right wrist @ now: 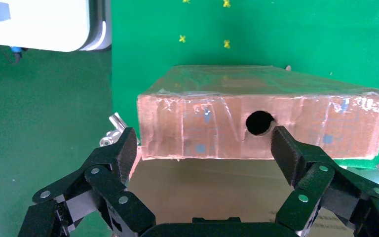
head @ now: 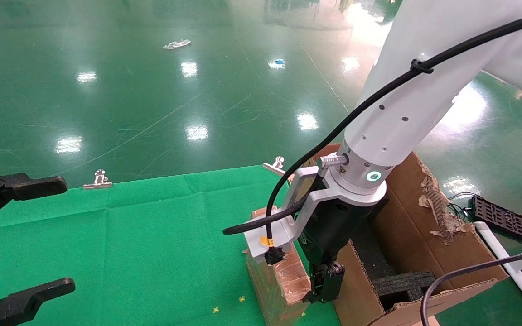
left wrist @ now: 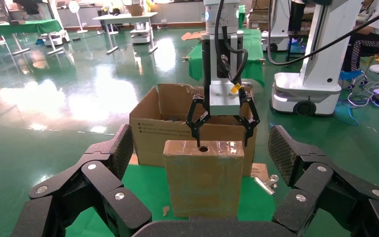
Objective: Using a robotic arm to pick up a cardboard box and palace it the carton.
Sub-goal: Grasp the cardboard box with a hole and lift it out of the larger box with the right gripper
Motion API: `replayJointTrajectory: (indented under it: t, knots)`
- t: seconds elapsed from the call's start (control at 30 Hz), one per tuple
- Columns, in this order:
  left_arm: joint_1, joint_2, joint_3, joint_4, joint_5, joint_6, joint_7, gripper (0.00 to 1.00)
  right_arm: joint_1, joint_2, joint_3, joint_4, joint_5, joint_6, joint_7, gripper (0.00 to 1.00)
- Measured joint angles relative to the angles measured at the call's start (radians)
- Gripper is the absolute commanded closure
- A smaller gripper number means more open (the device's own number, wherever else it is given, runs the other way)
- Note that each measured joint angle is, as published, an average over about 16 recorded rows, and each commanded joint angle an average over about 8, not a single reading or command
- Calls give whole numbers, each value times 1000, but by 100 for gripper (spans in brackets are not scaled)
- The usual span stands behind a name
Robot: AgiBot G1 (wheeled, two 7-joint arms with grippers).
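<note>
The slim brown cardboard box [head: 279, 280] stands on end on the green cloth, its taped narrow side with the round hole facing up, close beside the large carton [head: 424, 217]. The white right arm reaches down over it. My right gripper [head: 320, 290] is open, its fingers spread just above the box's top edge. In the right wrist view the box [right wrist: 217, 118] reaches well past the right finger. In the left wrist view the box [left wrist: 202, 182] stands before the carton [left wrist: 148, 133] with the right gripper [left wrist: 223, 140] over it. My left gripper [head: 43, 237] is open and empty at the far left.
Black foam inserts [head: 401, 285] sit inside the carton, and one flap [head: 437, 203] is torn. Two metal clips [head: 99, 179] [head: 275, 165] hold the cloth's far edge. A black tray [head: 503, 217] lies on the floor to the right.
</note>
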Motion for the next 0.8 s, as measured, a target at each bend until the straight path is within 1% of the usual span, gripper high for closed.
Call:
replayJointTrajectory:
  t: [0.1,0.2,0.37,0.5,0.57,0.67,0.8]
  knots:
    - [0,0,0,0,0,0,0,0,12,5,-4,-2,-6,12,55,0]
    - [0,0,0,0,0,0,0,0,26,13,-10,-5,-15,27,142,0]
    - [0,0,1,0,0,0,0,0,37,37,-18,-16,-7,59,335,0]
    - [0,0,1,0,0,0,0,0,26,57,-23,-35,19,87,491,0]
    - [0,0,1,0,-1,0,0,0,15,64,-25,-48,36,98,553,0]
    - [0,0,1,0,-1,0,0,0,-7,70,-27,-70,65,110,615,0]
    - [0,0,1,0,-1,0,1,0,-43,68,-31,-100,95,123,650,0]
